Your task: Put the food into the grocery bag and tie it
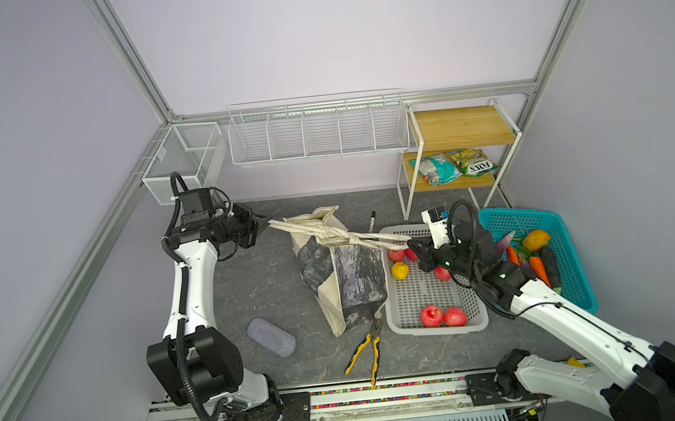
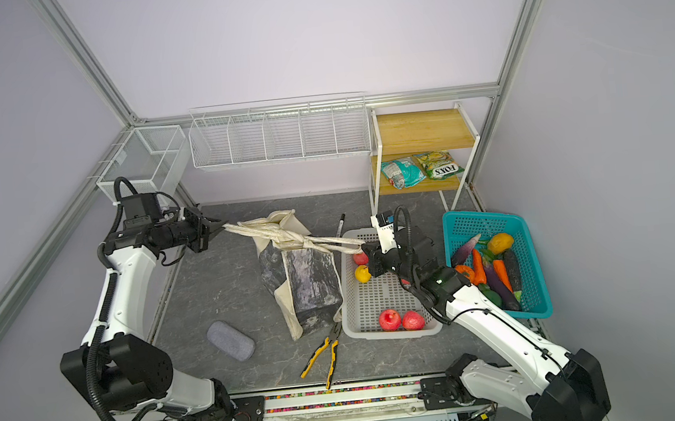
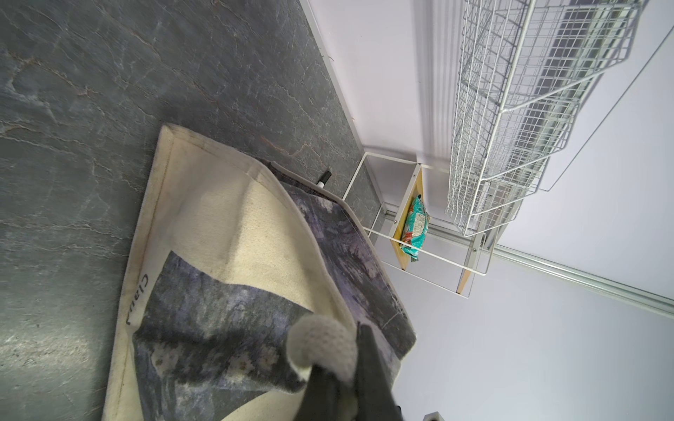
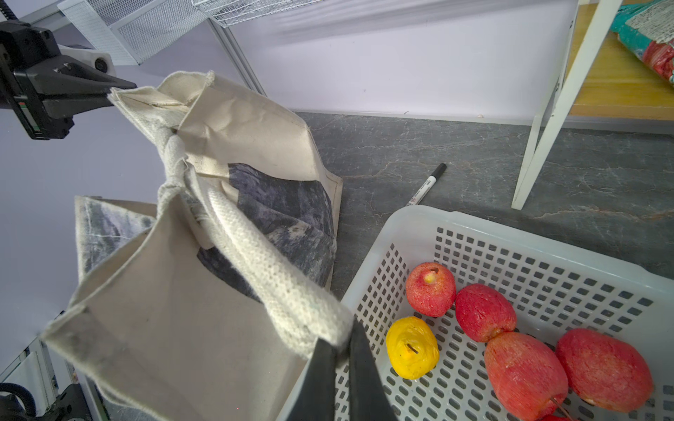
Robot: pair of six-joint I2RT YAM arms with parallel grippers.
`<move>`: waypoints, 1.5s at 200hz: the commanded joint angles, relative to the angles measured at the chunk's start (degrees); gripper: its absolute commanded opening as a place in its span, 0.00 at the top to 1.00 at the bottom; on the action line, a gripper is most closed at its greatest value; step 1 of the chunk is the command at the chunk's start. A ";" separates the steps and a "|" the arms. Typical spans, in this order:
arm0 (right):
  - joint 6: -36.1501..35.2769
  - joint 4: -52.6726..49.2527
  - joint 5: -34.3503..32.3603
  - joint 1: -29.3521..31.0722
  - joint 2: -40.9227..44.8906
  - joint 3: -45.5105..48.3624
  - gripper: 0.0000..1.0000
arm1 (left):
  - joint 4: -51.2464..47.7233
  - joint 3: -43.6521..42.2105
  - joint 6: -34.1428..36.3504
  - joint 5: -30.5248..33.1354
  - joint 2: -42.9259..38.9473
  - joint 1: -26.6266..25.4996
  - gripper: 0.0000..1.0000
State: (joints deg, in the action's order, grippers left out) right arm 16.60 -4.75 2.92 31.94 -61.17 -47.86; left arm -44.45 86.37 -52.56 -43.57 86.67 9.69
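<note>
In both top views the grocery bag point(image 1: 350, 281) sits in the middle of the worktop point(image 1: 250, 277), just beside the white basket point(image 1: 436, 328). Its strap handles point(image 1: 365, 238) cross in a knot above the bag's mouth and stretch out to either side. The left hand point(image 1: 265, 222) is closed on the strap end at the left. The right hand point(image 1: 412, 244) is closed on the other end, above the white basket's far corner. Red apples point(image 1: 432, 315) and a yellow pear point(image 1: 400, 270) lie in that basket, and vegetables point(image 1: 538, 269) fill the teal basket point(image 1: 581, 302) to its right. A FOX'S packet and a teal packet lie on the lower shelf point(image 1: 479, 179) of the rack at the back. Yellow-handled pliers point(image 1: 363, 353) lie in front of the bag.

In the left wrist view, the left hand's dark fingers point(image 3: 370, 368) pinch a rounded fold of cream strap. Beyond it the bag's cream and mottled grey cloth rests on the worktop.

In the right wrist view, the right hand's fingers point(image 4: 364, 381) clamp the woven strap, which runs taut to the knot. Past the knot the left hand holds the opposite end. The apples and the pear lie in the white basket alongside, and a black marker point(image 4: 426, 186) lies on the worktop behind it.
</note>
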 commanded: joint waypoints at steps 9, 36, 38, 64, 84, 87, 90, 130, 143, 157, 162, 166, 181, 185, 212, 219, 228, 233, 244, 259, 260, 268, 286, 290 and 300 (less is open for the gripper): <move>-1.02 -5.71 -14.19 -2.71 1.10 2.58 0.93 | 13.84 0.49 4.12 17.58 -2.03 6.21 0.97; -1.45 -3.06 -13.67 -0.99 0.45 2.83 0.92 | 13.73 -3.57 4.01 16.65 -4.83 3.60 0.96; -1.45 -2.89 -13.60 -0.94 0.39 2.85 0.92 | 13.70 -3.70 4.01 16.54 -4.95 3.58 0.95; -2.35 -1.27 -12.03 -0.48 -0.22 2.77 0.89 | 12.77 -4.54 3.91 15.78 -6.67 3.18 0.90; -2.80 0.08 -10.44 -0.15 -0.78 2.76 0.86 | 12.72 -5.21 3.48 15.14 -7.73 2.44 0.83; -2.96 0.29 -10.24 -0.09 -0.86 2.77 0.85 | 12.72 -5.44 3.28 15.06 -7.88 2.22 0.81; -3.10 0.49 -10.03 0.03 -0.96 2.77 0.85 | 12.78 -5.62 3.15 15.01 -8.01 2.03 0.79; -4.67 2.54 -6.46 0.43 -2.09 2.15 0.72 | 14.39 -8.94 1.22 14.37 -10.15 0.77 0.61; -5.29 3.03 -5.23 0.42 -2.37 2.02 0.68 | 14.39 -9.28 1.04 14.41 -10.66 0.69 0.56; -5.84 3.30 -4.38 0.57 -2.46 1.89 0.64 | 13.92 -8.86 0.96 14.63 -11.09 0.59 0.51; -6.04 3.42 -4.26 0.55 -2.46 1.79 0.62 | 13.66 -8.66 1.03 14.80 -11.32 0.50 0.49; -6.20 3.47 -4.24 0.56 -2.44 1.80 0.60 | 13.41 -8.38 1.09 15.06 -11.42 0.46 0.47; -6.57 3.69 -4.45 0.55 -2.29 1.72 0.53 | 11.72 -6.74 1.83 16.52 -12.03 0.12 0.42; -6.71 3.70 -4.57 0.50 -2.15 1.67 0.51 | 11.12 -6.17 2.09 17.21 -12.13 -0.01 0.41; -8.01 3.87 -6.18 0.25 -1.46 1.28 0.43 | 6.57 -1.36 5.12 23.35 -13.22 -1.74 0.35; -8.30 3.84 -6.47 -0.11 -1.26 1.11 0.42 | 5.54 -0.12 5.91 25.41 -13.51 -2.35 0.34; -8.80 3.96 -6.69 -0.71 -1.02 0.92 0.40 | 4.34 1.05 6.89 28.22 -13.95 -3.02 0.34; -8.89 3.96 -6.76 -1.05 -0.90 0.88 0.39 | 3.65 1.52 7.29 30.14 -14.29 -3.31 0.34; -9.06 4.20 -6.87 -2.08 -0.64 0.86 0.38 | 2.92 1.54 8.10 34.71 -15.24 -3.92 0.34; -9.55 4.60 -7.93 -3.40 -0.21 1.11 0.37 | 4.42 -1.10 9.18 41.41 -18.06 -4.64 0.33; -9.60 4.63 -7.97 -3.52 -0.15 1.15 0.37 | 4.57 -1.33 9.24 41.87 -18.26 -4.71 0.33; -10.23 4.95 -8.60 -4.14 0.30 1.44 0.35 | 5.66 -3.16 10.01 45.24 -19.78 -5.11 0.32; -11.70 5.95 -10.10 -5.95 1.88 2.60 0.30 | 9.51 -8.20 14.88 57.05 -23.71 -8.86 0.25; -11.99 6.17 -10.32 -6.29 2.28 2.94 0.28 | 10.79 -9.64 16.34 59.81 -24.43 -9.82 0.23; -12.74 7.08 -11.31 -7.62 3.31 4.11 0.23 | 14.54 -13.23 19.65 65.39 -26.06 -12.16 0.21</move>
State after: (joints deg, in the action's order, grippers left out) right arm 7.40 -1.21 -5.39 26.61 -60.93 -46.04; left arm -35.73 79.90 -41.65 3.07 63.42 1.87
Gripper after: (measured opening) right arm 0.726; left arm 0.767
